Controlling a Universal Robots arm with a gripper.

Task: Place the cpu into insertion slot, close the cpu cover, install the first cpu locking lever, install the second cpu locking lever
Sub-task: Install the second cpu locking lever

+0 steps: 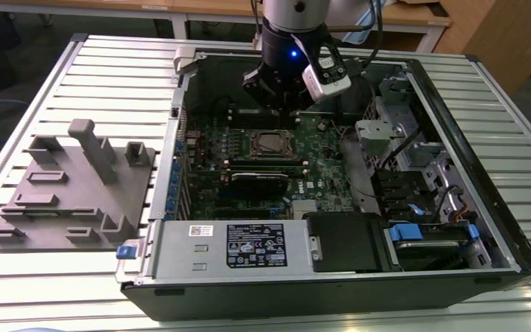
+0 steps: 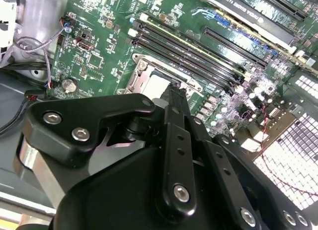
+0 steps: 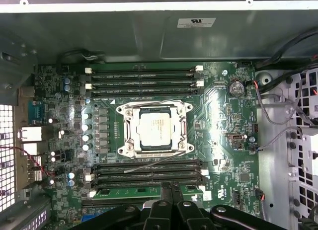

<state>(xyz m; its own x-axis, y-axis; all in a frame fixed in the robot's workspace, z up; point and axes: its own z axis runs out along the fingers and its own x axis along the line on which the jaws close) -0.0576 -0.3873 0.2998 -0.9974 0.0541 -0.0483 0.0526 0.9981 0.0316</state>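
Note:
The cpu (image 3: 155, 130) lies flat in the insertion slot (image 3: 122, 111) of the green motherboard (image 3: 223, 140), silver top up. The cpu cover (image 3: 131, 133) lies down around it, with the chip showing through its window. One thin wire locking lever (image 3: 154, 164) slants loose across the memory slots beside the socket. The other lever (image 3: 149, 103) runs along the opposite socket edge. My gripper (image 3: 172, 192) hangs just off the socket's lever side, fingers together and holding nothing. In the exterior view the gripper (image 1: 282, 114) hovers over the far edge of the cpu (image 1: 270, 143).
The open computer case (image 1: 514, 242) walls in the board on every side. A black card (image 1: 261, 178) sits near the socket. The power supply (image 1: 229, 245) is at the front and cables (image 3: 278, 115) run along one side. A grey fixture (image 1: 72, 187) lies outside the case.

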